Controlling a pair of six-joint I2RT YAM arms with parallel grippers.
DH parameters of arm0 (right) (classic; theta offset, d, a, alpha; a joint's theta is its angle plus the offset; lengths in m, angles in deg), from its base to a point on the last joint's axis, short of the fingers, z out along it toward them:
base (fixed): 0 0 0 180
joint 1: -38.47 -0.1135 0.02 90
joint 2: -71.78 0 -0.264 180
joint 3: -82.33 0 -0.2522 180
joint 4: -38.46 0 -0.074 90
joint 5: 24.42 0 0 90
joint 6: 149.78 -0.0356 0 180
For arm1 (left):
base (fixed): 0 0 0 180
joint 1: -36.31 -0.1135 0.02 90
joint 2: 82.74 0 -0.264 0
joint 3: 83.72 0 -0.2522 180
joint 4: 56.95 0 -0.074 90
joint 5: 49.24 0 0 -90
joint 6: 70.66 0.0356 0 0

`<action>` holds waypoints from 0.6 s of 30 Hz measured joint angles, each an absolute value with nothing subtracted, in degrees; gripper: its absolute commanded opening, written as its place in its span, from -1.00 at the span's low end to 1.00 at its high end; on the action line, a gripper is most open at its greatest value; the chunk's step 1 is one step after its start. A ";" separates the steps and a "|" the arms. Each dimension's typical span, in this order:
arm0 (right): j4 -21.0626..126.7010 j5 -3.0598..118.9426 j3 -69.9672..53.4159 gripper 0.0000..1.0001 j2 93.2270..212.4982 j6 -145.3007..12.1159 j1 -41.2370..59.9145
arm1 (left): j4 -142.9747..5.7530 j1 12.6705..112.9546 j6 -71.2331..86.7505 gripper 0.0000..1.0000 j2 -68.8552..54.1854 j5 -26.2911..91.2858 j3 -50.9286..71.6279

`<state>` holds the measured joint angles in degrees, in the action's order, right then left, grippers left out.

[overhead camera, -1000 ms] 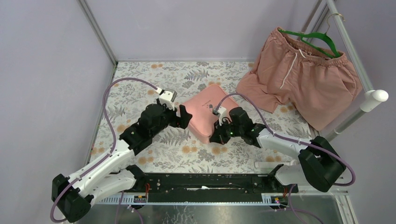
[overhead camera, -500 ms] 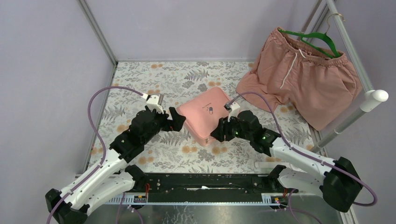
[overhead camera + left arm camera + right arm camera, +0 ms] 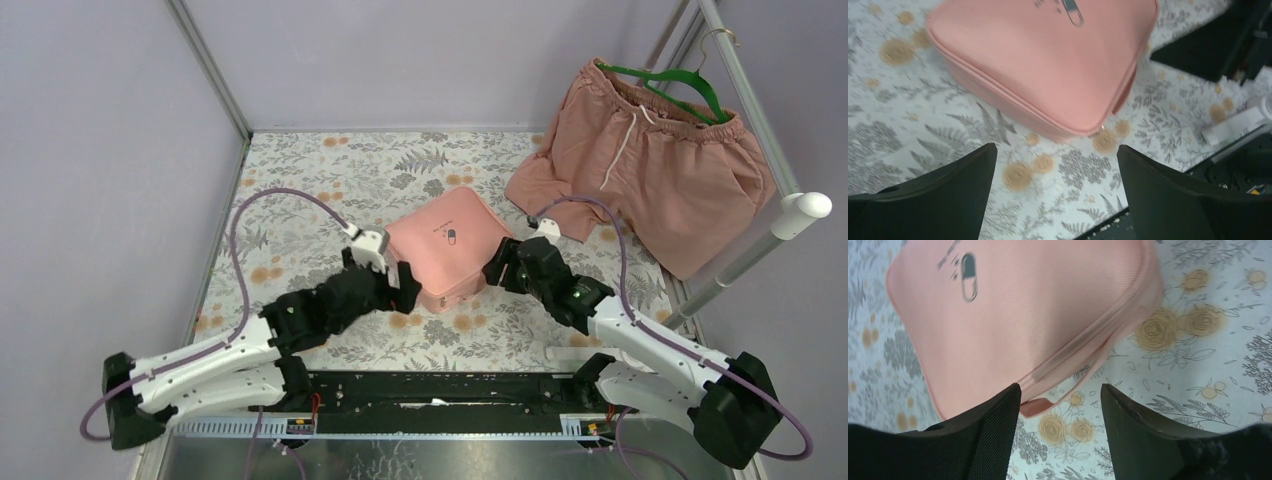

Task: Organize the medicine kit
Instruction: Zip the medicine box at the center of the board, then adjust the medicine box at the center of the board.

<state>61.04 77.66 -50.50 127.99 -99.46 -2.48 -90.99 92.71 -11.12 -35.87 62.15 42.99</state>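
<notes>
The medicine kit [image 3: 445, 240] is a pink zip case lying shut on the flowered cloth, its pill logo [image 3: 451, 236] facing up. My left gripper [image 3: 404, 284] stands open just off the case's near-left corner. In the left wrist view its jaws [image 3: 1055, 149] hold only cloth between them, and the kit [image 3: 1048, 65] lies beyond the tips. My right gripper [image 3: 498, 262] is open at the case's right edge. In the right wrist view [image 3: 1060, 388] a pink tab [image 3: 1035, 406] of the kit [image 3: 1023, 305] lies beside the left finger [image 3: 993, 430], untouched.
Pink drawstring shorts [image 3: 650, 165] on a green hanger [image 3: 672, 80] drape over the cloth at the back right, by a white metal post [image 3: 760, 245]. Lilac walls close off the left and back. A black rail [image 3: 440, 390] runs along the near edge.
My right gripper has opened, let go of the kit's near edge and moved to its right side. The left gripper has swung from the case's left side to its near-left corner.
</notes>
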 measured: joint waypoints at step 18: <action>59.10 76.35 -46.24 0.21 136.66 -109.64 3.64 | -101.96 118.99 -39.69 0.69 -0.09 93.03 29.07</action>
